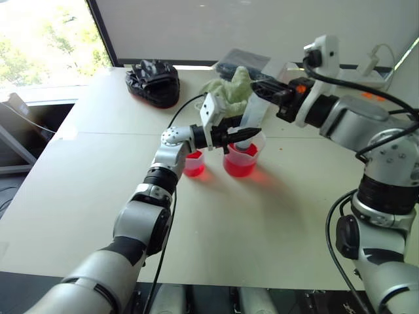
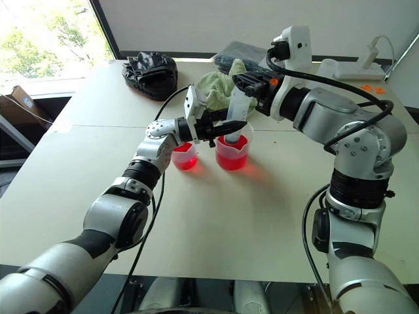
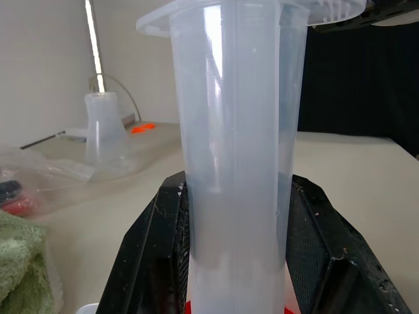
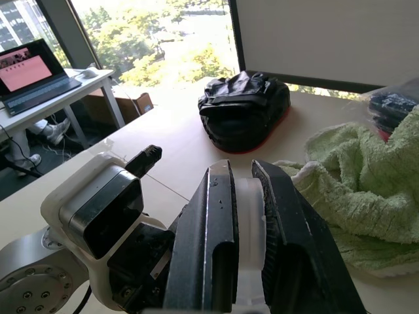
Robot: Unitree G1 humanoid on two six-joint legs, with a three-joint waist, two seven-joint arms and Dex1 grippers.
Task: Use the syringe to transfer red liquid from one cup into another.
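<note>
I can read no brand, label or writing anywhere; the laptop screen (image 4: 26,70) on the side desk (image 4: 49,98) shows only pink blocks too small to make out.

Near the worktop's far edge I see a crumpled pale green terry towel (image 2: 221,89), a black padded mitt (image 2: 150,73) toward the far left corner, a dark flat packet (image 2: 242,52) just behind the towel, and a white squat plastic bottle (image 3: 105,127) toward the far right corner with small orange bits (image 2: 372,87) beside it. The towel lies just behind the cups, close to my right gripper.

The large clear plastic syringe with white plunger (image 2: 237,108) stands nearly upright in the wider clear plastic cup with flared rim (image 2: 232,154), tip down in the bright red watery liquid (image 2: 230,160). My left gripper (image 2: 229,127) is clamped on the barrel low down, just above that cup's rim. My right gripper (image 2: 243,84) is closed on the white plunger top. The smaller, narrower clear plastic cup (image 2: 184,156) sits just left of the wide one, also holding red liquid. Both cups are around the middle of the worktop.

The worktop (image 2: 229,222) is a plain beige table surface with a seam running across it. Beyond it are a grey wall panel (image 2: 196,26) and a large window (image 4: 157,39) onto trees.
</note>
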